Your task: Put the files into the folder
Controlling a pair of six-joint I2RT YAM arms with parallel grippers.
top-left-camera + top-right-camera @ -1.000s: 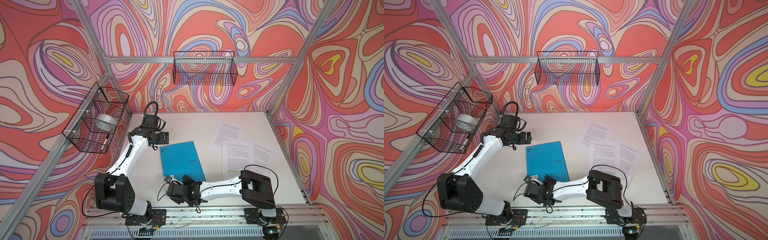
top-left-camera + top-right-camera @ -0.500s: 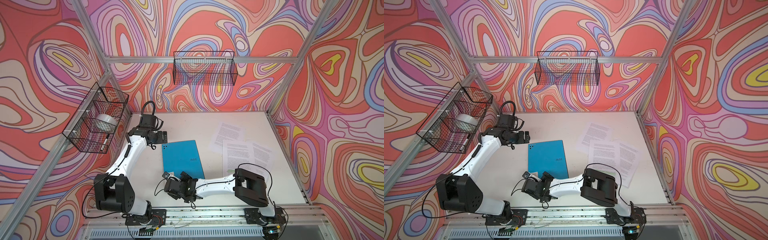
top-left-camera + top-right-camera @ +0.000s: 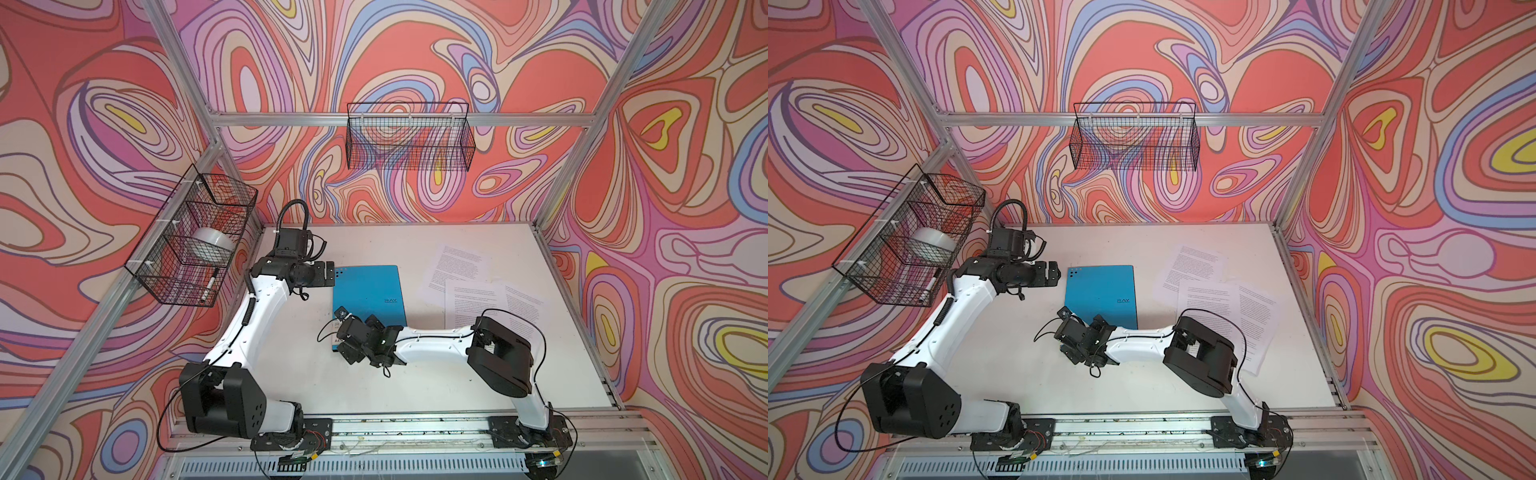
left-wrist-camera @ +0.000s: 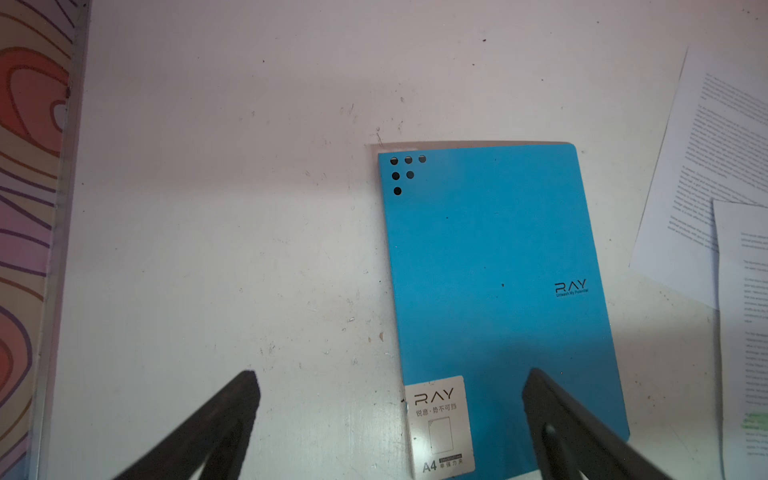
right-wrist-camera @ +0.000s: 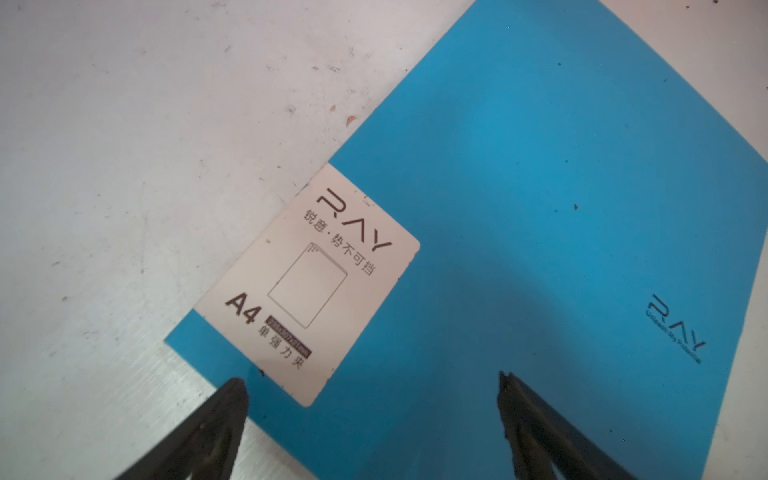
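The blue folder (image 3: 368, 295) (image 3: 1100, 295) lies closed and flat mid-table, with its white label at its near left corner. The files (image 3: 469, 286) (image 3: 1208, 303), three printed white sheets, lie overlapped to its right. My left gripper (image 3: 331, 275) (image 3: 1057, 272) is by the folder's far left corner. The left wrist view shows that gripper (image 4: 390, 376) open and empty above the folder (image 4: 498, 270), with the files (image 4: 706, 166) at the side. My right gripper (image 3: 341, 334) (image 5: 371, 380) is open, its jaws straddling the folder (image 5: 519, 208) at its near left corner.
A wire basket (image 3: 195, 245) on the left wall holds a white bowl (image 3: 212, 245) and a marker. Another wire basket (image 3: 409, 141) hangs on the back wall. Aluminium posts frame the table (image 3: 415, 382). The arm bases sit on a rail along the front edge.
The folder has slid toward the back and turned straighter. My right gripper has moved toward the back with it, over its near left corner. The left gripper has barely shifted. Both stayed open.
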